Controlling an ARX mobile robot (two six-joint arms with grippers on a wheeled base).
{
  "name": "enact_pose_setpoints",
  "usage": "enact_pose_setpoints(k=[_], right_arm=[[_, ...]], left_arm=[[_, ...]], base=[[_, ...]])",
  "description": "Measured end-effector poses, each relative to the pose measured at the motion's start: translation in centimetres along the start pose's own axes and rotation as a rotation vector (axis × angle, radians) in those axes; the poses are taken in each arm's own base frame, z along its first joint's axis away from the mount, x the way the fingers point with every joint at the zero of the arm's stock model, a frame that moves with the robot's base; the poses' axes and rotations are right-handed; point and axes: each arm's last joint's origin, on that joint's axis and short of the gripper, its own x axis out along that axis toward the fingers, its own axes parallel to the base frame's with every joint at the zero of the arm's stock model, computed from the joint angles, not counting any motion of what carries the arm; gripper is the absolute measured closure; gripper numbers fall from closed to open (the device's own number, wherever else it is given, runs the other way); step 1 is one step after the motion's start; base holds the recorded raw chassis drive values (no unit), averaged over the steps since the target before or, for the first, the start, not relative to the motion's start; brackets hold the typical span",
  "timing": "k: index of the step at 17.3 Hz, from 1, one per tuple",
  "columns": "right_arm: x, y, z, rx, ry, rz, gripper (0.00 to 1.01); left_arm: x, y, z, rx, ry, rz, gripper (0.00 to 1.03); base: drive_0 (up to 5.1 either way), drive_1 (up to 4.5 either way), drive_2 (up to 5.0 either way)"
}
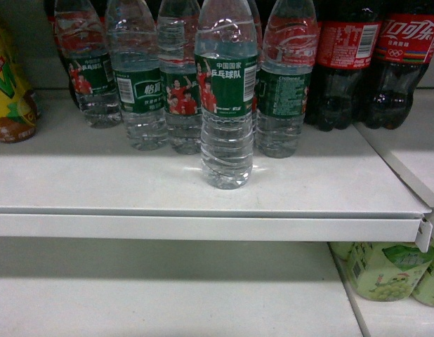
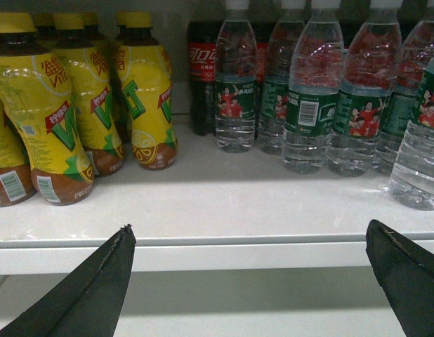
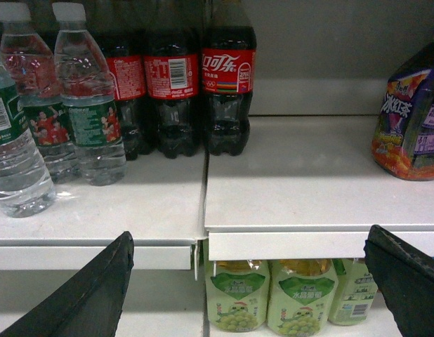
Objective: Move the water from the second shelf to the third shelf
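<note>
Head view: the water bottle [image 1: 227,105] stands upright on the white shelf [image 1: 97,182], alone ahead of its row and nearest the front lip [image 1: 203,226], w/ a strip of bare shelf between its base and that edge. Just behind it, a row of like water bottles [image 1: 143,77]; the front bottle overlaps them in view, contact cannot be told. Bare shelf lies open to its left & right along the front. Cola bottles [image 1: 347,63] stand behind-right; a yellow bottle [image 1: 10,91] sits at far left. Shelf's right end stops at a seam w/ a price clip [image 1: 425,235]; green grape-drink bottles [image 1: 385,270] show on the level below, right side. The lower shelf board [image 1: 168,302] below the lip shows bare white.

Left wrist view: left gripper [image 2: 248,281] hangs in front of the lip & just below shelf level, its two dark fingers [image 2: 97,288] spread wide, nothing between them. Yellow tea bottles [image 2: 62,105] crowd the left; the front water bottle appears at the right frame edge [image 2: 421,140].

Right wrist view: right gripper [image 3: 248,281] likewise spread wide & holding nothing, fingers [image 3: 403,281] low before the shelf front. It faces the seam between two shelf boards [image 3: 205,189]; the water bottle [image 3: 13,147] is at far left, a purple-orange bottle [image 3: 410,119] far right, open board between.
</note>
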Motion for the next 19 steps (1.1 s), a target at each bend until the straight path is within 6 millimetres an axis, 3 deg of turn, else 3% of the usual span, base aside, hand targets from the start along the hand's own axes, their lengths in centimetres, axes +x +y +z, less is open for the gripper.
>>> enact_pose_setpoints(k=[8, 12, 16, 18, 19], right_arm=[[0.0, 0.0, 0.0, 0.000, 0.000, 0.000, 0.03], [0.6, -0.4, 0.3, 0.082, 0.049, 0.037, 0.03], [4.9, -0.8, 7.6, 0.102, -0.127, 0.067, 0.03], [7.9, 0.4, 8.9, 0.096, -0.114, 0.123, 0.03], [9.2, 1.5, 8.4, 0.090, -0.061, 0.174, 0.03]], left_arm=[[0.0, 0.0, 0.0, 0.000, 0.000, 0.000, 0.05], [0.0, 0.0, 0.0, 0.000, -0.001, -0.001, 0.05], [0.0, 0.0, 0.0, 0.000, -0.001, 0.000, 0.05], [0.0, 0.0, 0.0, 0.000, -0.001, 0.000, 0.05], [0.0, 0.0, 0.0, 0.000, -0.001, 0.000, 0.05]], base=[[0.0, 0.00, 0.0], [0.0, 0.00, 0.0], [0.0, 0.00, 0.0], [0.0, 0.00, 0.0], [0.0, 0.00, 0.0]])
